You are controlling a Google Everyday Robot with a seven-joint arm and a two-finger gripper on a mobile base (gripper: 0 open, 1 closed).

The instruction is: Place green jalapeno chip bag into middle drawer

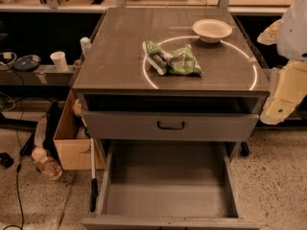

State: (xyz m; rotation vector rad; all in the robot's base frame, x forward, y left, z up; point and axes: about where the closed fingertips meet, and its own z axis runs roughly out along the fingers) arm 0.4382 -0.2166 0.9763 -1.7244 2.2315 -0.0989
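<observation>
Leftmost, a paper cup (59,60) stands on a side shelf. Next, the green jalapeno chip bag (173,60) lies flat on the cabinet top (115,56), its long axis running from back-left to front-right, well above the middle drawer (168,181), which stands pulled out. A white bowl (212,30) sits behind and right of the bag, apart. At the far right edge the gripper (283,97) hangs beside the cabinet, off the bag; open or closed, I cannot tell

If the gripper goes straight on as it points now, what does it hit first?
The gripper, off the right edge of the cabinet, seems to point down; likely the floor first, beside the middle drawer, though depth is unclear.
</observation>
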